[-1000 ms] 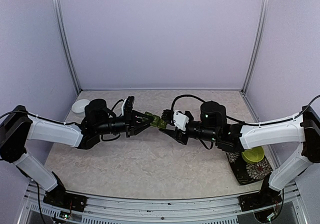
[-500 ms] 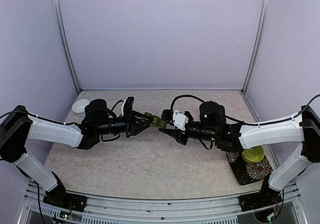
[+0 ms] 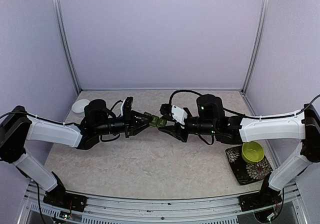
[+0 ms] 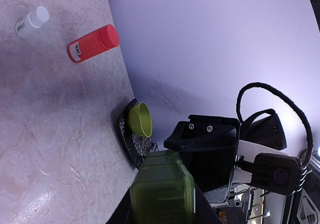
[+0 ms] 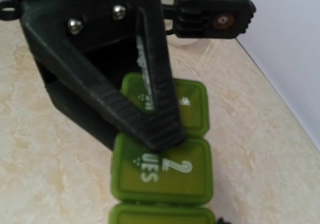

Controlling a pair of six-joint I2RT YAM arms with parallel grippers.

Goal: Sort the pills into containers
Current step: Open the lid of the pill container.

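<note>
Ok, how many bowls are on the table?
2: a white bowl at the far left, a lime-green bowl on the patterned mat, near right. Others may be hidden.

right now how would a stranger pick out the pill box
Look at the middle of the table, where the left gripper and right gripper meet. The pill box sits clamped in the left one. It is an olive-green bar of square lids, unlike the round, brighter green bowl at the right.
</note>
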